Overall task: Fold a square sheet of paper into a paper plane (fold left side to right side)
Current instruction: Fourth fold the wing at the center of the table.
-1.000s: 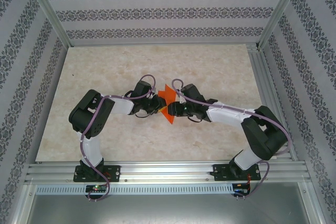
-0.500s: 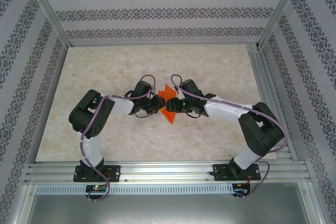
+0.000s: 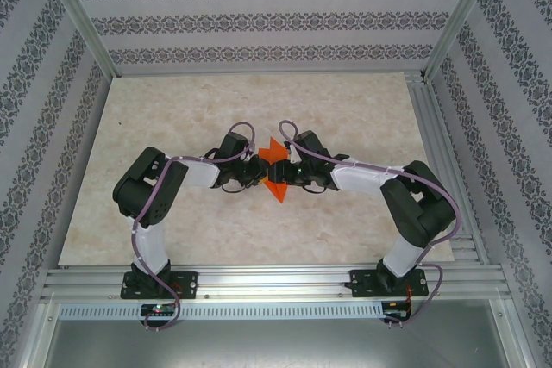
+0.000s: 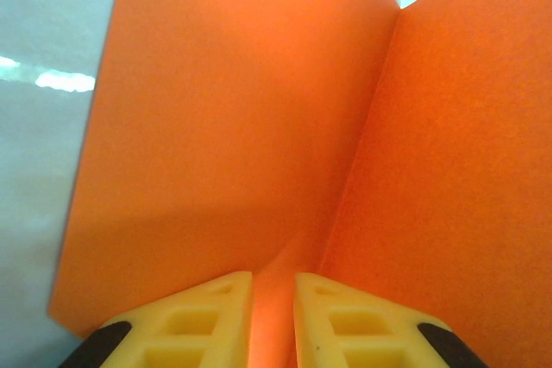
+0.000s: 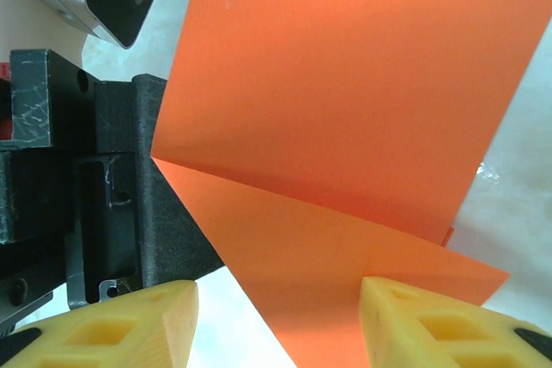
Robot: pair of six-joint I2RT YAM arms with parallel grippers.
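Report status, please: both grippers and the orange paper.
Left gripper shut on the folded orange paper at its crease. Right gripper open, fingers either side of a flap. Grippers nose to nose.

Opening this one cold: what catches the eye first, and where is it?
The bright orange sheet stands out, creased into a V, at the middle of the pale table where the two arms meet. The left gripper is pinched shut on it near the crease. The right gripper stands open with the paper in the gap between its fingers.
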